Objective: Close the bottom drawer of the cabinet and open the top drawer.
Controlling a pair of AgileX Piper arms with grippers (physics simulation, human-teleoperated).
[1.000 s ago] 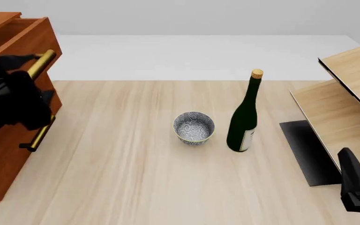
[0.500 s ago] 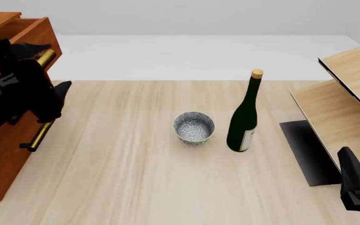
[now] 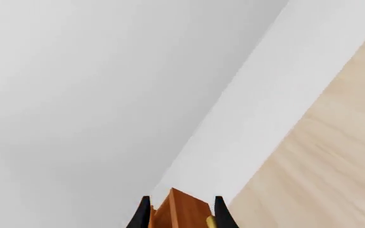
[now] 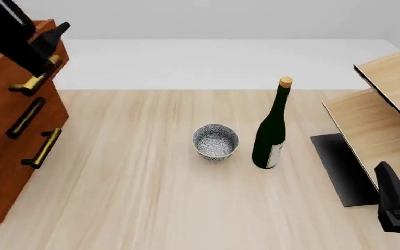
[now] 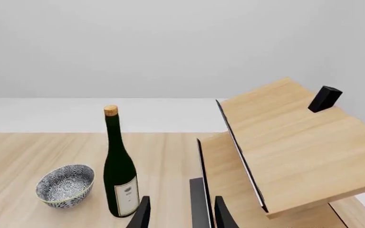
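The reddish-brown cabinet stands at the table's left edge. Its bottom drawer shows a brass handle and looks level with the middle drawer above it. The top drawer juts out a little, its brass handle just below my left gripper. In the left wrist view that gripper is open, with a corner of the wood and a bit of brass between its fingers. My right gripper hangs open at the near right, its fingertips holding nothing.
A patterned bowl and a dark green wine bottle with a cork stand mid-table. Pale slanted wooden furniture and a black mat fill the right side.
My left arm has risen from in front of the cabinet's middle to the top drawer's level, uncovering the two lower handles. The right arm has stayed put.
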